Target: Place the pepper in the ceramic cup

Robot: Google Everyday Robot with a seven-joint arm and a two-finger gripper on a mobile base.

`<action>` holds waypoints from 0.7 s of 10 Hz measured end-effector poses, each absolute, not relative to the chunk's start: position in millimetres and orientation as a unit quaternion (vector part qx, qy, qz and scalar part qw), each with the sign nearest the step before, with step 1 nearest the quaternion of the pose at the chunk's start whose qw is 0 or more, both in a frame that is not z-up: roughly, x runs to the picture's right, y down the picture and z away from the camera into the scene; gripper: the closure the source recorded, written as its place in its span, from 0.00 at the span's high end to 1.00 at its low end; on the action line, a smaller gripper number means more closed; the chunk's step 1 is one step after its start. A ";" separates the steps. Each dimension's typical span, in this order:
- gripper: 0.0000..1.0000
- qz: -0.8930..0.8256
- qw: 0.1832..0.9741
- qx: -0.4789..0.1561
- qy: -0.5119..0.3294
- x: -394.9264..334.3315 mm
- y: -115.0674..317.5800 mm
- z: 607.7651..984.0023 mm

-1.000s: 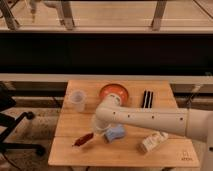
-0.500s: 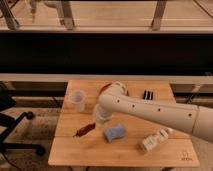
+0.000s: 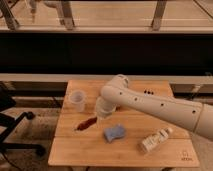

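The pepper (image 3: 85, 123) sits over the left half of the wooden table (image 3: 165, 157), in front of and slightly right of the ceramic cup (image 3: 76, 100) and apart from it. Its long axis runs on a diagonal: the lower end points toward the table's front-left corner and the upper end toward the gripper (image 3: 101, 115). Which end is the tapered one cannot be made out, nor whether the low end rests on the wood or hangs just above it.

The gripper is at the end of the white arm (image 3: 150, 104), which reaches in from the right and bends down between the cup and the blue sponge (image 3: 115, 132). Its fingers are drawn narrow and pinch the pepper's upper end, though the contact itself is a blur of pale and dark.

The arm covers the back middle of the table. A white bottle (image 3: 155, 140) lies on its side near the front right.
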State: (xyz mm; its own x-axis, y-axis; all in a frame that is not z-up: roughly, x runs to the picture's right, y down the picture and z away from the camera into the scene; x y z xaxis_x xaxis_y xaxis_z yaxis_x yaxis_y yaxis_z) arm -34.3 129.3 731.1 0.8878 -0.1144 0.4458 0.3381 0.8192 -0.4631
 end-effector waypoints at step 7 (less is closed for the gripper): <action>0.05 -0.123 0.933 -0.271 -0.201 -32.0 79.9 733.8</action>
State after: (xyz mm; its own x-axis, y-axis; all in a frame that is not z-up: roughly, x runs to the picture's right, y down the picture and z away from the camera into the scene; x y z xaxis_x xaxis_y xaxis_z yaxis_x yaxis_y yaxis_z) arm -32.0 79.9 733.8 0.8891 -0.1210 0.4414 0.3385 0.8230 -0.4561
